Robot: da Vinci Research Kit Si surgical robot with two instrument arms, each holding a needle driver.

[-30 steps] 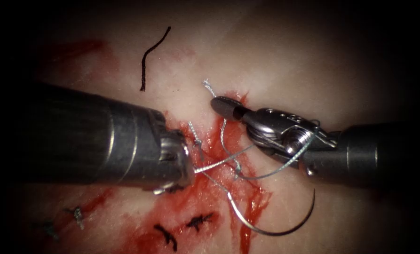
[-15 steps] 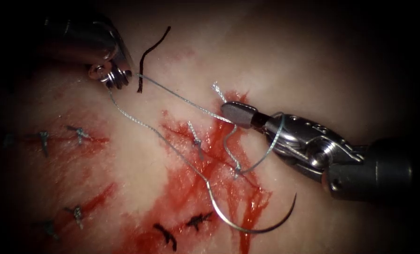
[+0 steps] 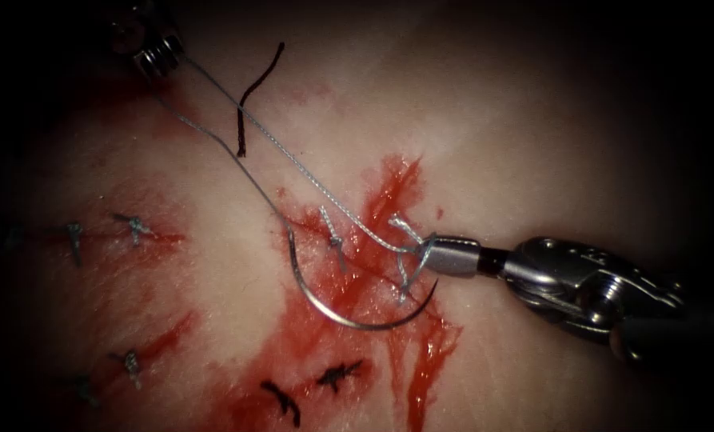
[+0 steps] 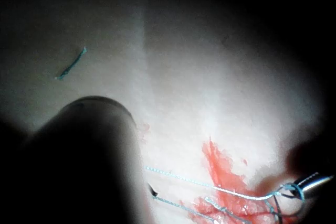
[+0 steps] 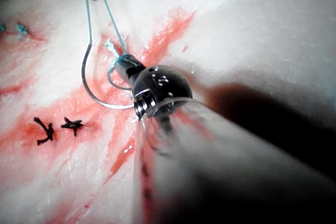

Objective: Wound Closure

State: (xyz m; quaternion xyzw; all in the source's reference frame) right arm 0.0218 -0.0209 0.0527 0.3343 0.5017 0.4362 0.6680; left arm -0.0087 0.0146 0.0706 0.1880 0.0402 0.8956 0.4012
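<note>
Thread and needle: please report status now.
Left pincer shut on thread, taut. Right pincer shut on thread at the knot. Needle free, lying on the tissue.

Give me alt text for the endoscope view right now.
The right hand is shut on the thread at a knot over the cut, and the left hand holds the thread taut at upper left. The curved needle lies free on the tissue, across the red fluid.
</note>
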